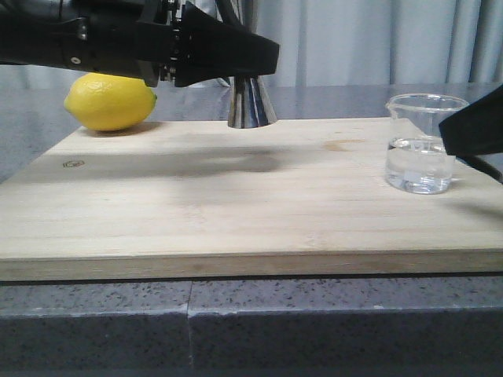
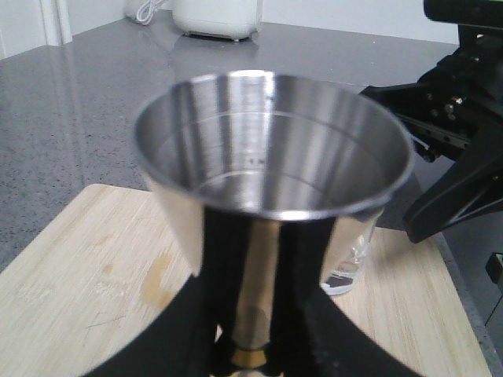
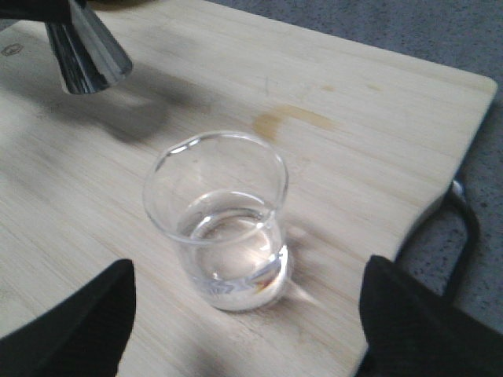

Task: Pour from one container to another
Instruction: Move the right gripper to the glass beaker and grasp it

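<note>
Beaker [image 1: 421, 145] stands upright near the right edge of the board [image 1: 236, 212], part full of clear liquid; my right end effector [image 3: 244, 314] is spread wide, its fingers [image 3: 75, 330] on either side of the glass and apart from it; farther back, my left end effector [image 1: 251, 59] grips the jigger [image 2: 271, 181] at its waist, upright, its base in the air above the board; beyond, to the left, the lemon [image 1: 110, 102] rests on the board.
</note>
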`<move>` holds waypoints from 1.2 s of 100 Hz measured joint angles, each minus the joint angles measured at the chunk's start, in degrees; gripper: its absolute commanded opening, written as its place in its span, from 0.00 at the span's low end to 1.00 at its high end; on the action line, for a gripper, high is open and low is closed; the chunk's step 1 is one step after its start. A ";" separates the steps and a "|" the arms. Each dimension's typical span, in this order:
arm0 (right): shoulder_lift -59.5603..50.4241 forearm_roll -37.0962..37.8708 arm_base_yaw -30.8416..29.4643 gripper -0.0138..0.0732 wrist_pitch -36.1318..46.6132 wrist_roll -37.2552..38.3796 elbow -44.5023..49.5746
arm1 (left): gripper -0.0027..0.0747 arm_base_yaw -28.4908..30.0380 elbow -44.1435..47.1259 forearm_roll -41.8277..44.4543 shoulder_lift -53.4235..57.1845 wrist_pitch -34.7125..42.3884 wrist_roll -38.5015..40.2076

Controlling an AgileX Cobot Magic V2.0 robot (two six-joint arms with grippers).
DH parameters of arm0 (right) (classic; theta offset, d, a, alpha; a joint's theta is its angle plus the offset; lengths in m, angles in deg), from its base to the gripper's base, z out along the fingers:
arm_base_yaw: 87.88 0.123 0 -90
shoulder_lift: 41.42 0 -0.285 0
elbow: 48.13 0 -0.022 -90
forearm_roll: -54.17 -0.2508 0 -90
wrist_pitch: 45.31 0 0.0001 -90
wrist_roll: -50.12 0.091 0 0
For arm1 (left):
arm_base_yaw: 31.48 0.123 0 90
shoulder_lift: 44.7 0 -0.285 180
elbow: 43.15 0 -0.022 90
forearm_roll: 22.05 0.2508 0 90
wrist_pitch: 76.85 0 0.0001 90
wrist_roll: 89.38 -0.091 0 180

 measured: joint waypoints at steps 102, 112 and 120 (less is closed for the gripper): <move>12.52 -17.36 0.00 0.77 -7.41 -22.95 0.00 | 0.02 0.00 0.00 0.80 0.00 0.00 0.00; 12.52 -17.39 0.00 0.77 -7.54 -22.95 0.00 | 0.02 0.00 0.00 0.80 0.00 0.00 0.03; 12.52 -17.39 0.00 0.77 -8.01 -23.04 0.00 | 0.02 0.00 0.00 0.89 0.00 0.00 0.03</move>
